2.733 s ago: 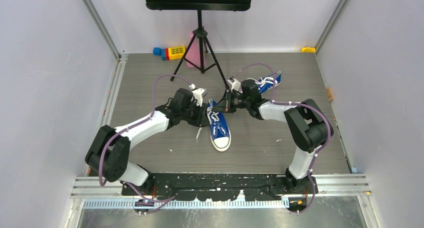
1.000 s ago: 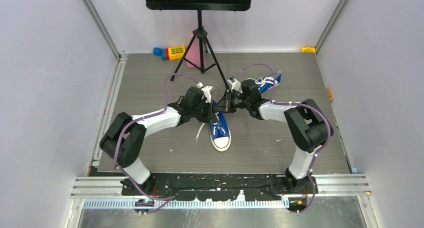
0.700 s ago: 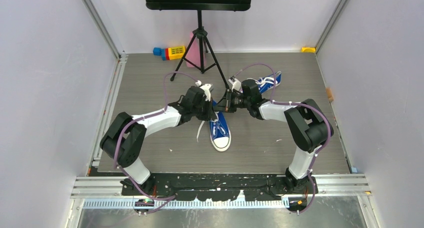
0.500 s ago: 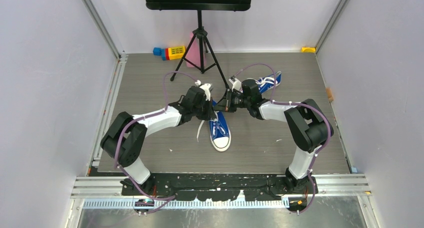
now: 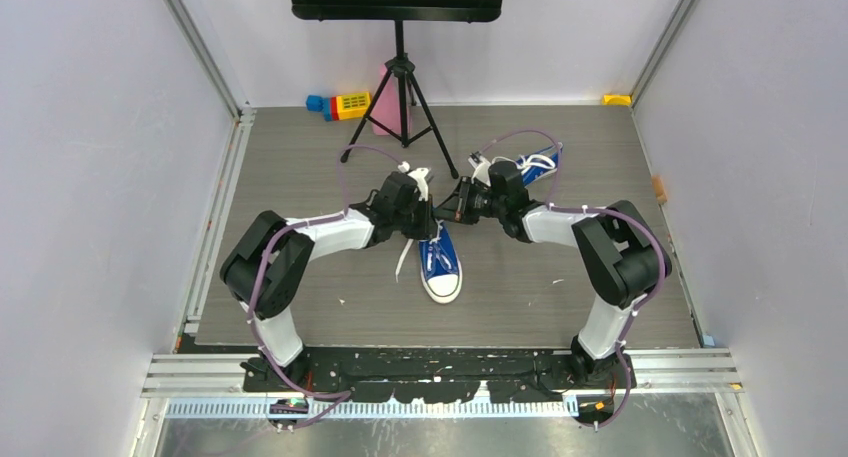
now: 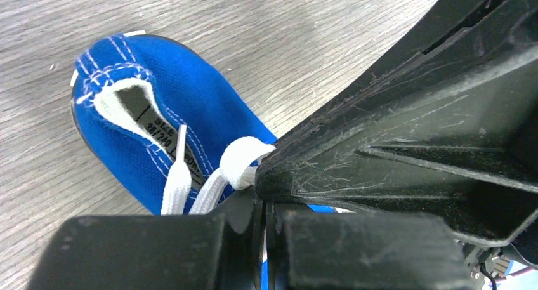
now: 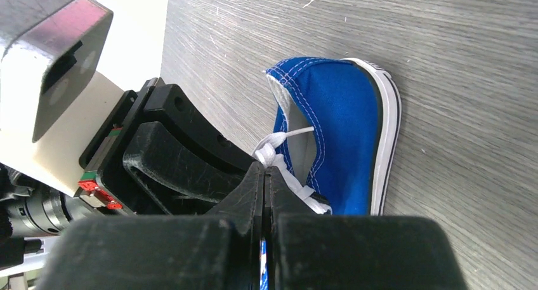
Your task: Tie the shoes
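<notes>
Laces point(image 6: 241, 160) on the nearer shoe point(image 5: 440, 262) are pinched in the closed left end effector point(image 6: 263, 204) and right end effector point(image 7: 264, 172).

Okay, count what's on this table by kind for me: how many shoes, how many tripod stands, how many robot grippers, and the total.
Blue canvas sneakers with white toe caps: 2
Black tripod stand: 1
Black two-finger grippers, left and right: 2
Total: 5
</notes>
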